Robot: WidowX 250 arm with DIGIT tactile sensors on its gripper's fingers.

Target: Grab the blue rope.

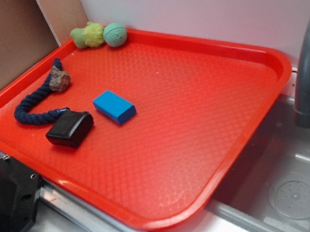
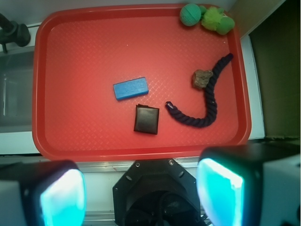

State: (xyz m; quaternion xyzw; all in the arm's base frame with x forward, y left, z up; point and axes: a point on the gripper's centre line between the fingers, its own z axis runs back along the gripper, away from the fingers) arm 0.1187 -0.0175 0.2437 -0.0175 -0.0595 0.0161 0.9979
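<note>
The red tray (image 1: 232, 54) looks like plastic, its floor finely pebbled and faintly glossy. The blue rope (image 1: 30, 104) is twisted fibrous cord, matt. The blue block (image 1: 114, 106) is smooth; the black pouch (image 1: 70, 129) has a leathery sheen. The sink (image 1: 302, 188) is smooth plastic.

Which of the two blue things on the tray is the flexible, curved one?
The blue rope: a dark navy twisted cord bent in a hook beside the brown rock. The blue block is bright, rigid and rectangular.
</note>
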